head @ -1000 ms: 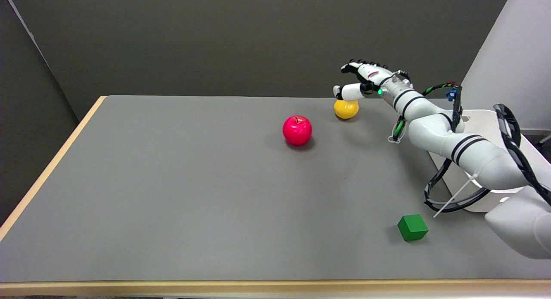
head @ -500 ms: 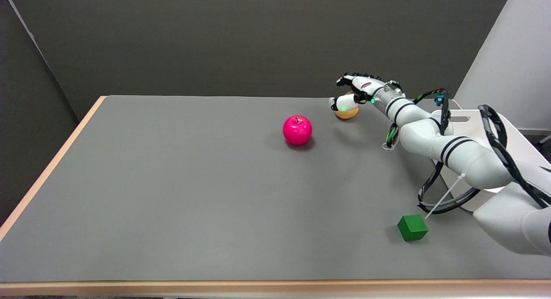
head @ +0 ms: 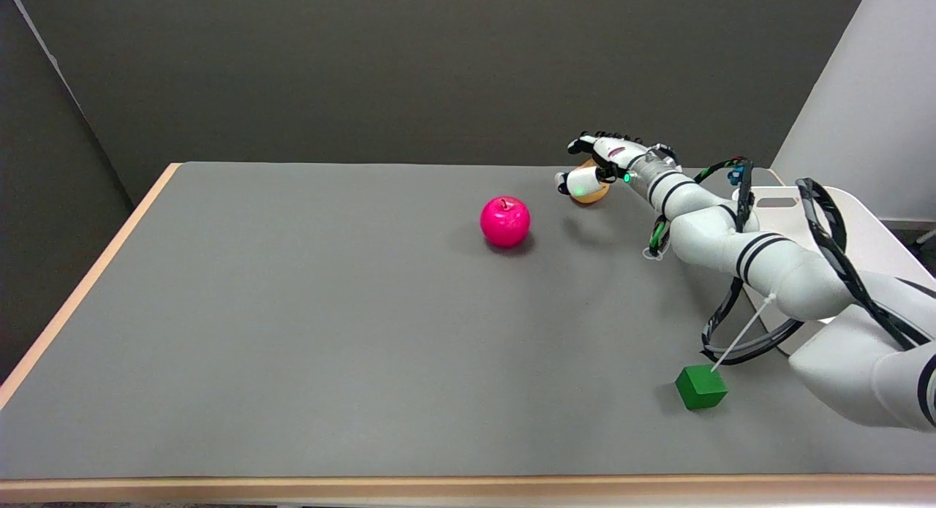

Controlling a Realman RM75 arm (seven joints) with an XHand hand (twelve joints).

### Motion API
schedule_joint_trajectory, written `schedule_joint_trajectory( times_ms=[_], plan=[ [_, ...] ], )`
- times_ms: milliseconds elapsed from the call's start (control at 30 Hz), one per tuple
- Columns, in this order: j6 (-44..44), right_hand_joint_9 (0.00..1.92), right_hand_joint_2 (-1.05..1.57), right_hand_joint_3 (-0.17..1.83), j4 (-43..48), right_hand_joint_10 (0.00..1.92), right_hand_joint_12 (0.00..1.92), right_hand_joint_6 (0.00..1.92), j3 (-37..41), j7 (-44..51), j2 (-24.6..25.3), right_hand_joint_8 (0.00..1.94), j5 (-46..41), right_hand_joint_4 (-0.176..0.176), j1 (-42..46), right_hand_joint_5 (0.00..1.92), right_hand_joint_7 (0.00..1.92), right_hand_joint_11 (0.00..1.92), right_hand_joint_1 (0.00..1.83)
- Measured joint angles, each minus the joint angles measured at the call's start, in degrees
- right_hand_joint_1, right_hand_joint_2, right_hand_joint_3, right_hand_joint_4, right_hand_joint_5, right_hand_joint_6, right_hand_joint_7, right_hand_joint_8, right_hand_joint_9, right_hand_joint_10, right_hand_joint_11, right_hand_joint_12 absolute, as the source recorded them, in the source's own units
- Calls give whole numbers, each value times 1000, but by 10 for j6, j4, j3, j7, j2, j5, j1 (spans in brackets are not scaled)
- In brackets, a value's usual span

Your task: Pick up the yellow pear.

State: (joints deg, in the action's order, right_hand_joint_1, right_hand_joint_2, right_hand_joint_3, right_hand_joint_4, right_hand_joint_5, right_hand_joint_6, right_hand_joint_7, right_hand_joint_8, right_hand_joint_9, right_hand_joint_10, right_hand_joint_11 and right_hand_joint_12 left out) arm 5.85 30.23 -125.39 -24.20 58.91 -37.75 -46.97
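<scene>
1 relation guides us: our right hand (head: 601,164), fingers spread and gripping nothing yet, points sideways beside the yellow pear (head: 589,191) resting just beyond the fingers on the surface (head: 292,311).

surface: grey desk (head: 292,332) with light wood edging | landmark: pink apple (head: 504,221), upright, near mid-desk | yellow pear (head: 589,189): beyond and right of the apple, near the far edge, seems to rest on the desk | green cube (head: 700,387): well apart from the apple, nearer and right
</scene>
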Motion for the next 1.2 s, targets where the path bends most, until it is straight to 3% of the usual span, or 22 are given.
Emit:
schedule_joint_trajectory(
  times_ms=[200, 267, 400, 500, 633, 800, 1033, 1200],
  plan=[
    [5, 226, 749, 889, -9, 667, 1137, 505, -3, 0, 4, 307, 0, 68, -2, 267, 274, 54, 412],
    [7, 308, 753, 1006, -11, 736, 1279, 685, -4, 0, 5, 415, 0, 61, -2, 310, 368, 114, 433],
    [13, 380, 795, 1001, -13, 795, 1509, 842, -6, 0, 7, 495, 0, 53, -2, 315, 438, 32, 516],
    [15, 382, 848, 890, -13, 856, 1554, 1005, -7, -1, 8, 479, 0, 55, -2, 282, 452, -1, 581],
    [19, 414, 814, 959, -12, 842, 1634, 1032, -8, -1, 8, 519, 0, 63, -1, 272, 442, 56, 756],
    [23, 452, 865, 906, -7, 941, 1713, 1104, -8, -1, 8, 620, 1, 75, 1, 233, 445, 186, 974],
    [29, 483, 915, 850, 8, 1054, 1910, 1195, -9, 0, 8, 770, 6, 90, 4, 254, 442, 194, 1034],
    [32, 514, 853, 878, 23, 1029, 1915, 1105, -9, 0, 7, 662, 11, 87, 8, 258, 479, 41, 965]
  ],
)
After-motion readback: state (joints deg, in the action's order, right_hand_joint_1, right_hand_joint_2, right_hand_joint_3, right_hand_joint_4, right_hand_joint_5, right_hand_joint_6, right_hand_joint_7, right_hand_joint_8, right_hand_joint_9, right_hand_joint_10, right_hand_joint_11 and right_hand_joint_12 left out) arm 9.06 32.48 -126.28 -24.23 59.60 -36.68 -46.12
